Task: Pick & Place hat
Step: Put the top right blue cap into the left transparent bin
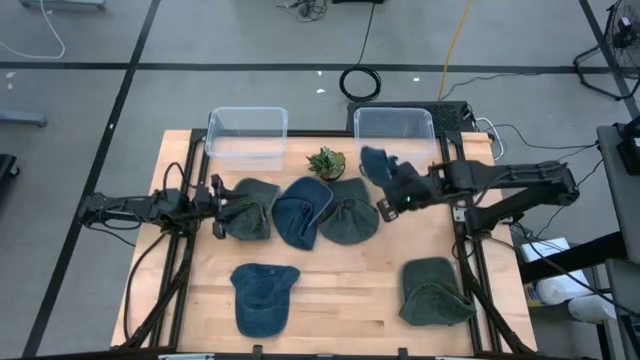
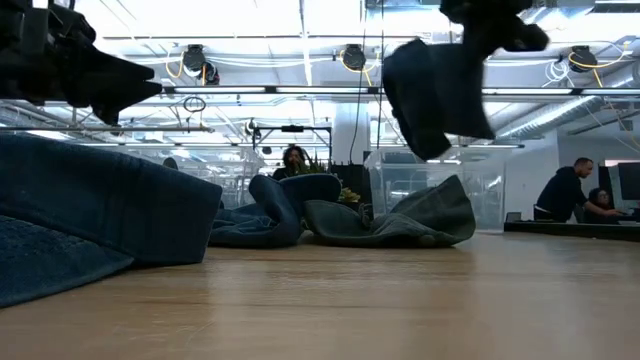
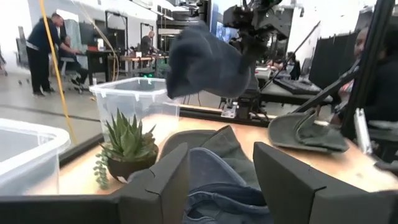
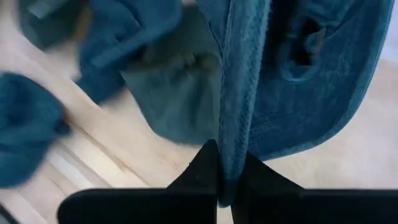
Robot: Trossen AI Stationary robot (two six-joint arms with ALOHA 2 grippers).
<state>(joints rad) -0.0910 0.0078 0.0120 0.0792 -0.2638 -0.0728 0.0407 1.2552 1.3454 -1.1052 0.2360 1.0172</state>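
Observation:
My right gripper (image 1: 392,183) (image 4: 229,180) is shut on a blue denim hat (image 1: 376,165) (image 2: 435,95) (image 3: 208,62), held in the air in front of the right clear bin (image 1: 393,125). Below lie a dark green hat (image 1: 349,220), another blue hat (image 1: 302,210) and a second dark green hat (image 1: 250,208), all resting on the wooden table (image 1: 340,300). My left gripper (image 1: 217,207) (image 3: 217,186) stands open at the table's left, pointing level at the hats, just beside the left green hat. My right gripper pinches a stitched edge of the blue hat (image 4: 235,146) between its two fingers (image 4: 205,171). The fingers slant down from the table's right side. The hat hangs from them, lifted clear of the table and of the other hats, its crown sagging loose.
A second clear bin (image 1: 247,135) stands at the far left, a small potted succulent (image 1: 326,162) between the bins. Another blue hat (image 1: 263,297) and a green hat (image 1: 435,292) lie near the front edge. People are in the room beyond the table.

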